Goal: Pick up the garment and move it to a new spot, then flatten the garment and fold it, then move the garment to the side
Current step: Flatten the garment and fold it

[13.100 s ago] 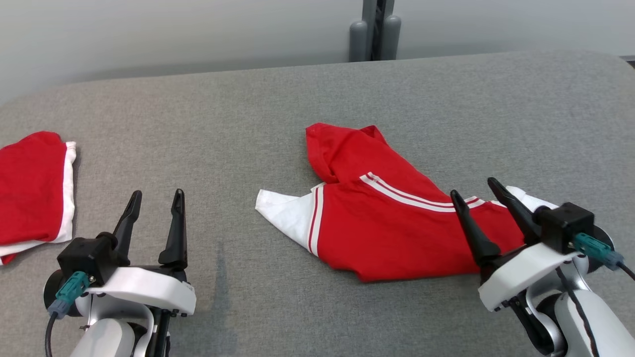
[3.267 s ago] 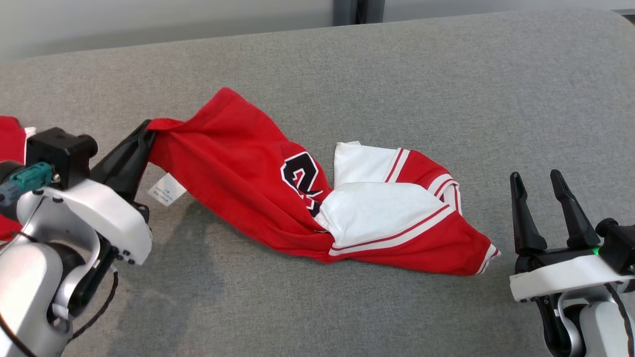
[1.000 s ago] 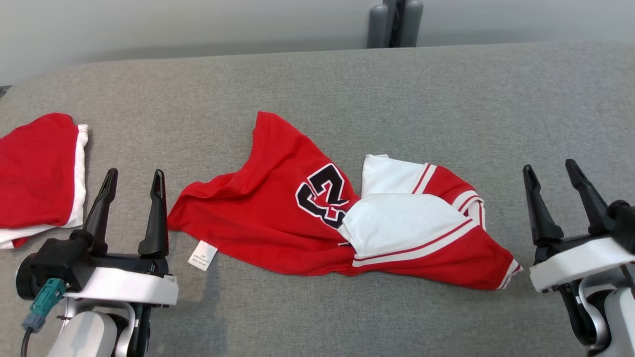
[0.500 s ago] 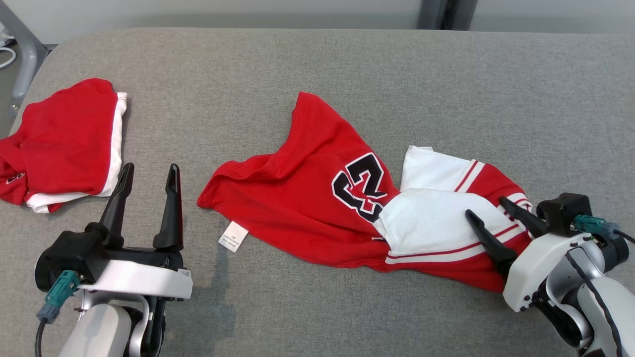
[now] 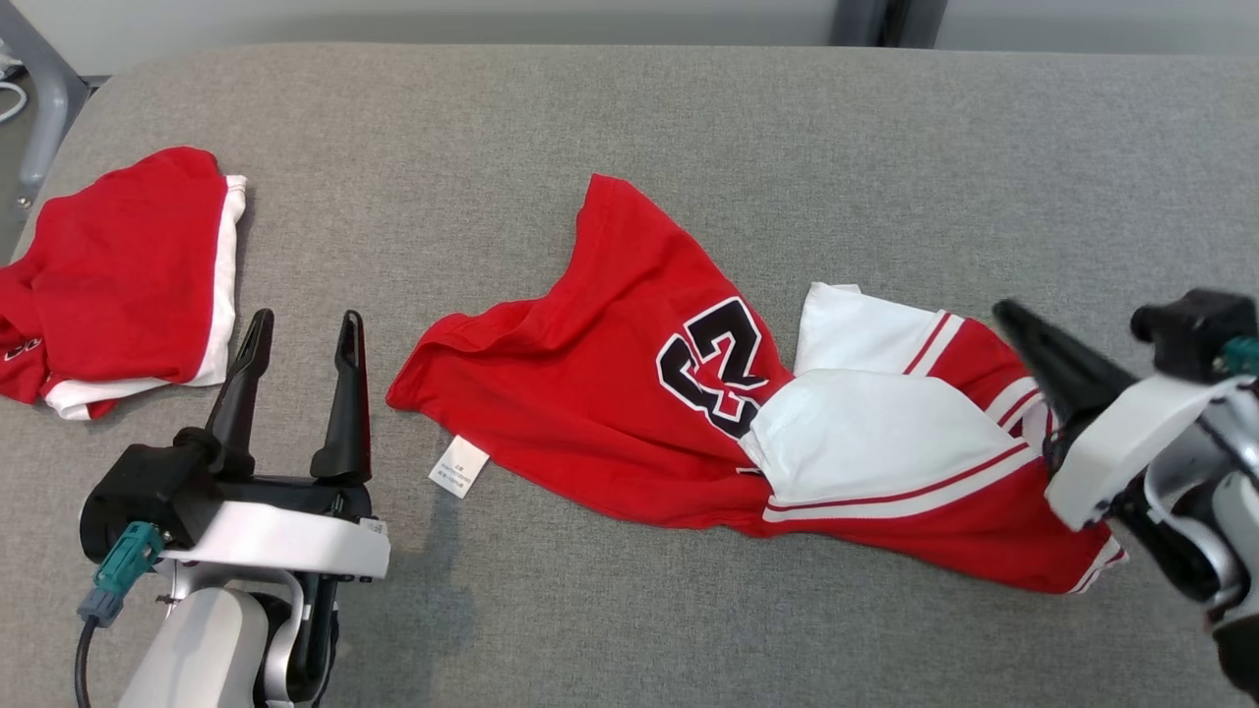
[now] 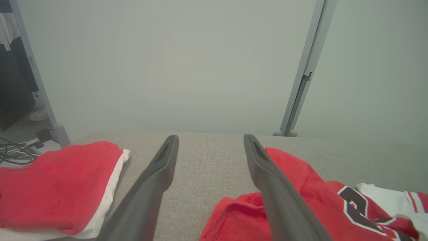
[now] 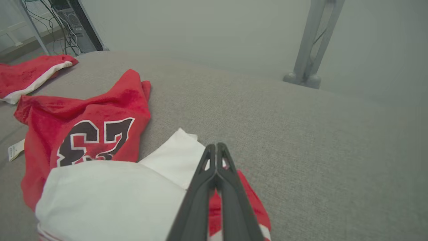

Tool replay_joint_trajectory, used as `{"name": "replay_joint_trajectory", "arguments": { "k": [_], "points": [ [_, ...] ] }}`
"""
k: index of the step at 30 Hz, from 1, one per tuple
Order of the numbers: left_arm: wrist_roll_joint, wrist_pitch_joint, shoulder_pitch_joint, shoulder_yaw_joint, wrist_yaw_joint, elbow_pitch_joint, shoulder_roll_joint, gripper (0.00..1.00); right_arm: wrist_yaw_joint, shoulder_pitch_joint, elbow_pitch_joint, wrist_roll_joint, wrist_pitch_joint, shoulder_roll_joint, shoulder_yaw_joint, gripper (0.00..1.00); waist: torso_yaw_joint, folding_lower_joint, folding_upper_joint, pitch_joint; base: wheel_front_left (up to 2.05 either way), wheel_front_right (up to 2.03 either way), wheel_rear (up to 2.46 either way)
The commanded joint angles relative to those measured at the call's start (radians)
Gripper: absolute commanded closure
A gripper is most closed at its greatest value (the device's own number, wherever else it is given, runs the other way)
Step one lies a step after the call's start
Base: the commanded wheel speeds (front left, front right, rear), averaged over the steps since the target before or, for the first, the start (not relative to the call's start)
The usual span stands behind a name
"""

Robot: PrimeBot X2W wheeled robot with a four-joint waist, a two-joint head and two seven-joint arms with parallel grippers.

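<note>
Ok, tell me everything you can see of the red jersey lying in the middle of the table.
The jersey is soft red cloth with white sleeve panels, red-and-white striped trim and a black number outlined in white. A white tag sticks out at its near left edge. It lies rumpled and folded over itself, not flattened, on the gray table. The right pincer, shut, hangs over its right end; whether it pinches cloth is unclear. The open left pincer stands apart from its left corner.

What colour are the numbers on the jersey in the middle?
The numbers on the jersey are black, outlined white; clearest in the head view.
</note>
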Motion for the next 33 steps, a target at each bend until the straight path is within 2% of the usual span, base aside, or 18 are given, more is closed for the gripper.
{"name": "replay_joint_trajectory", "arguments": {
  "k": [1, 7, 14, 15, 16, 17, 23, 33],
  "points": [
    [0.009, -0.005, -0.022, 0.010, -0.007, -0.001, 0.000, 0.00, 0.000, -0.046, -0.001, 0.000, -0.014, -0.015, -0.019, 1.00, -0.004, 0.0000, -0.0001, 0.003, 0.00, 0.00, 0.00],
    [0.020, -0.005, -0.026, 0.014, -0.017, 0.005, -0.007, 0.00, 0.000, -0.111, 0.017, -0.009, -0.019, -0.033, -0.023, 1.00, -0.007, 0.0000, -0.0001, 0.003, 0.00, 0.00, 0.00],
    [0.028, -0.005, -0.015, 0.031, -0.026, 0.010, -0.014, 0.00, 0.000, -0.100, 0.042, -0.017, -0.080, 0.004, -0.039, 1.00, -0.027, 0.0000, -0.0001, -0.001, 0.00, 0.00, 0.00],
    [0.029, -0.005, -0.013, 0.033, -0.026, 0.012, -0.013, 0.00, 0.000, -0.098, 0.044, -0.022, -0.099, 0.013, -0.052, 0.91, -0.032, 0.0000, -0.0001, -0.003, 0.00, 0.00, 0.00],
    [0.030, -0.004, -0.012, 0.035, -0.027, 0.013, -0.013, 0.00, 0.000, -0.095, 0.045, -0.031, -0.121, 0.024, -0.065, 0.10, -0.037, 0.0000, -0.0001, -0.006, 0.00, 0.00, 0.00],
    [0.031, -0.004, -0.010, 0.037, -0.028, 0.014, -0.011, 0.00, 0.000, -0.091, 0.048, -0.046, -0.148, 0.034, -0.086, 0.00, -0.043, 0.0000, -0.0001, -0.009, 0.00, 0.00, 0.00],
    [0.037, -0.004, -0.002, 0.037, -0.029, 0.018, 0.001, 0.00, 0.000, -0.064, 0.037, -0.170, -0.282, 0.117, -0.240, 0.00, -0.080, 0.0000, -0.0001, -0.033, 0.00, 0.00, 0.00],
    [0.036, 0.019, 0.044, 0.025, -0.018, 0.013, 0.019, 0.00, 0.000, 0.133, -0.102, -0.306, -0.265, 0.230, -0.393, 0.00, -0.114, 0.0000, -0.0001, -0.093, 0.00, 0.00, 0.00]
  ]
}}
